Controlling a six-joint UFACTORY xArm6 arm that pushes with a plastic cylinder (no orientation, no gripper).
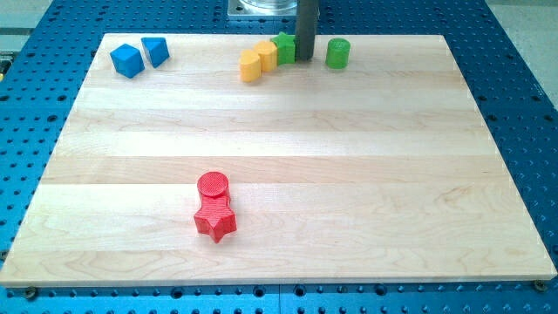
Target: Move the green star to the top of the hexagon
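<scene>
The green star (283, 47) lies near the top edge of the board, partly hidden behind the rod. My tip (304, 58) is right against the star's right side. Two yellow blocks touch the star's left in a slanting row. The nearer one (267, 55) sits against the star, and the farther one (251, 66) lies lower left and looks like a heart. I cannot tell their shapes for certain. The star is to the upper right of both.
A green cylinder (337, 53) stands just right of my tip. A blue cube (127, 60) and a second blue block (156, 51) lie at the top left. A red cylinder (213, 185) touches a red star (215, 218) at lower centre. The wooden board (366, 174) ends just above the top blocks.
</scene>
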